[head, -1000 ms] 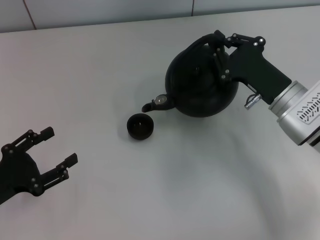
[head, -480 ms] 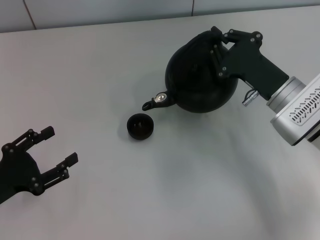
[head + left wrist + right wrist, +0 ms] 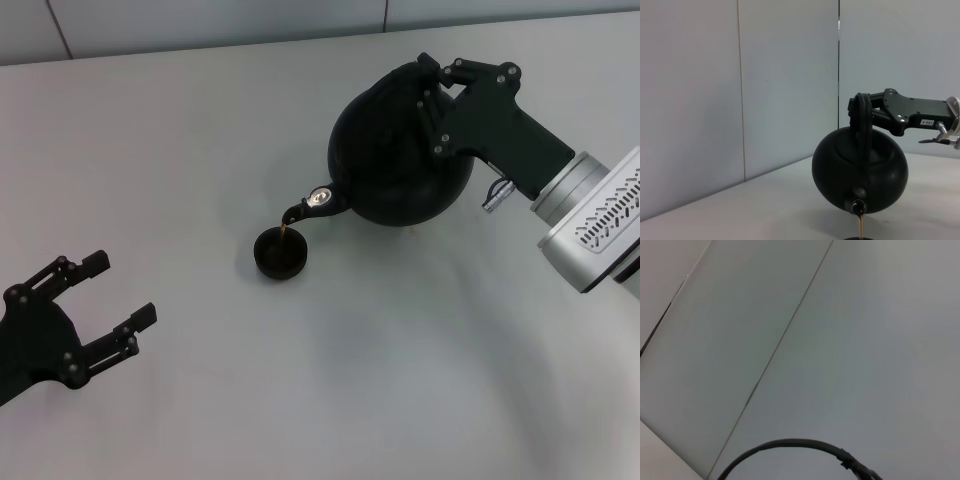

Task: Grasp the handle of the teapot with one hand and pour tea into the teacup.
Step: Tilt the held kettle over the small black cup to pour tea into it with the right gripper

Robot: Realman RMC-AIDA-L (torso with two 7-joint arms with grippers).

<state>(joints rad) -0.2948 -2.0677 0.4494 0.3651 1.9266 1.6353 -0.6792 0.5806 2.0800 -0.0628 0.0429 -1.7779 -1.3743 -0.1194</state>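
Left gripper point(image 3: 118, 329): parked low at the left of the table point(image 3: 300, 400), fingers spread wide, holding nothing, well apart from the work.

Cup point(image 3: 280, 253): upright on the table, left of centre, below and just left of the pot. Inside looks dark; fill level cannot be read.

Tea point(image 3: 287, 233): thin reddish-brown thread dropping from the spout tip into the cup. Left wrist view shows it falling straight down under the spout point(image 3: 859, 206).

Pot point(image 3: 400, 160): lifted clear of the table, tipped forward toward the cup. Spout point(image 3: 312, 205) points left and down, mouth directly over the cup's back inner edge. Long axis, spout to back of body, runs roughly left-right across the table, slanting nearer the robot toward the cup end, nose lower than tail.

Handle point(image 3: 863, 120): arches over the pot top, plane in line with the spout.

Right gripper point(image 3: 440, 105): reaches in from the right, clamped on the handle, bearing the whole pot.

Risks, as judged:
- Stream lands near the cup's rim, not the middle. Small drift of the wrist would put tea on the table.
- Cup is tiny against the pot. More tilt means a fatter stream, quick overflow or splash.
- Pot hangs from a loop handle; if it swings in the grip, the spout wanders off target.
- Light cup; a dipped spout could knock it.
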